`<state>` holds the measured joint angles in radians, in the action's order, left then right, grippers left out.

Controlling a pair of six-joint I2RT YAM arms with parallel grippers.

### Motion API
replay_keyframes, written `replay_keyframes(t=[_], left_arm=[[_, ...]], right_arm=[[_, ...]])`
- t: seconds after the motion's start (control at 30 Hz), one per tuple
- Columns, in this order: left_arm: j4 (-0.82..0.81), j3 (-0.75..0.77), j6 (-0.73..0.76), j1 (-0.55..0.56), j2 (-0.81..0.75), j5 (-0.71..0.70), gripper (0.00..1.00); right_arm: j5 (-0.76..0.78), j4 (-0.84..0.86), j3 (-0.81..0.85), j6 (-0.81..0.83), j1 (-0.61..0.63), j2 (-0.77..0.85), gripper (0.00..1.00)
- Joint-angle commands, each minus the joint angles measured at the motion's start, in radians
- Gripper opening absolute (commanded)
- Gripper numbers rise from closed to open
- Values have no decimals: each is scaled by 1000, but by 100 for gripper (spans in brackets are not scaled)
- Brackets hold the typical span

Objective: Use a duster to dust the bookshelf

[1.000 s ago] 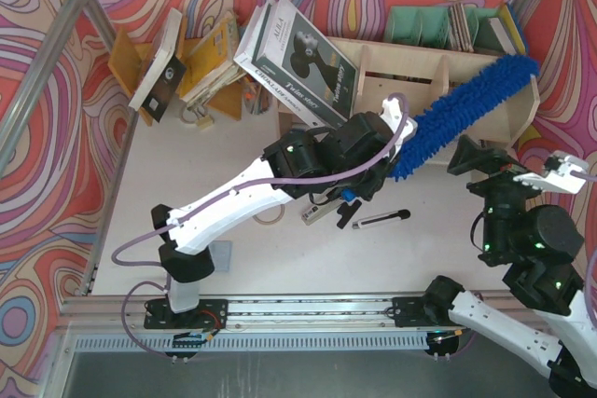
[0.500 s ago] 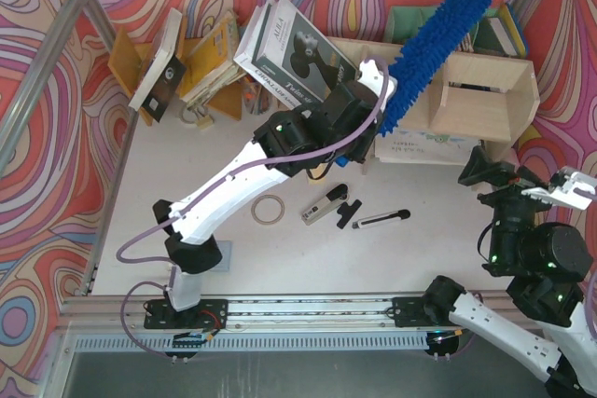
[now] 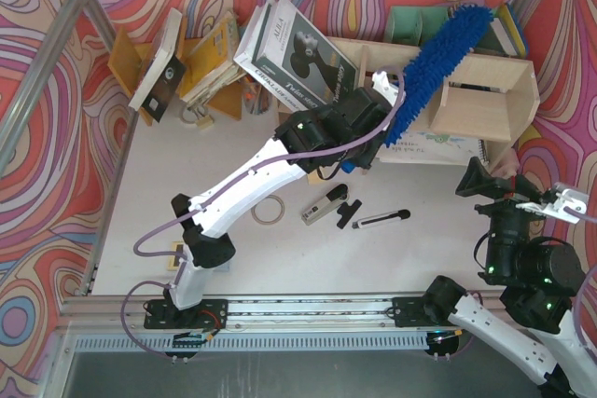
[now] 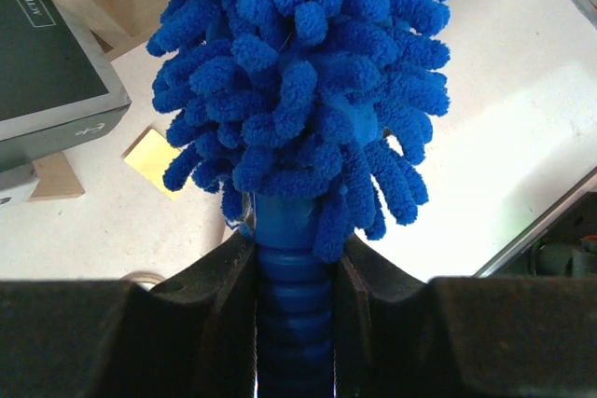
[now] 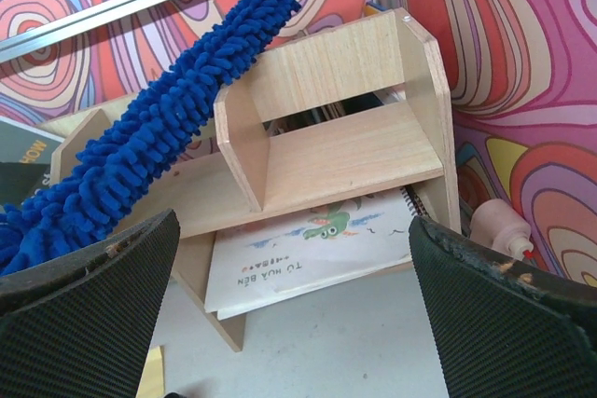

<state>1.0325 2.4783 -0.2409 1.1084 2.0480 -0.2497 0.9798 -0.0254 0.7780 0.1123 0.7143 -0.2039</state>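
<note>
Two hands were in view. The left hand (image 4: pixel 294 267) stayed clamped on the duster (image 3: pixel 448 53) handle. Its head had swung from the bookshelf's (image 3: pixel 485 100) right end up across the top, suggesting a sweep under way. The right hand (image 5: pixel 294 295) stood wide apart, empty.

The left arm (image 3: pixel 252 179) is reaching diagonally from the near edge of the table (image 3: pixel 420 253) toward its far edge, the left gripper (image 4: pixel 295 267) clamping the handle of the duster (image 4: pixel 298 90). The right arm (image 3: pixel 527 267) is sitting folded at the near right corner — the right gripper (image 5: pixel 294 314) is holding its 2 fingers wide apart, gripping nothing.
</note>
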Motion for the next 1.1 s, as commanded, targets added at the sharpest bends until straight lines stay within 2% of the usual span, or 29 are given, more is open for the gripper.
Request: replay_keyframes(t=[0.0,0.47,0.8,0.97,1.07], left_arm=[[-12,25,17,27,-8,52,0],[11,3,147,144,-44,74,0],[-174,-202,144,142,-183,-86,0],[-242,-246,102,113,-215,-122,0],[-216,-212,99,103,-182,-129,0]], right_arm=[[-26,29,-20,-3,0,3,99],[-23,32,-45,-30,-1,1,99],[7,25,-50,-51,0,-21,99],[2,24,-51,-52,-1,-33,99],[2,24,-51,-52,0,-27,99]])
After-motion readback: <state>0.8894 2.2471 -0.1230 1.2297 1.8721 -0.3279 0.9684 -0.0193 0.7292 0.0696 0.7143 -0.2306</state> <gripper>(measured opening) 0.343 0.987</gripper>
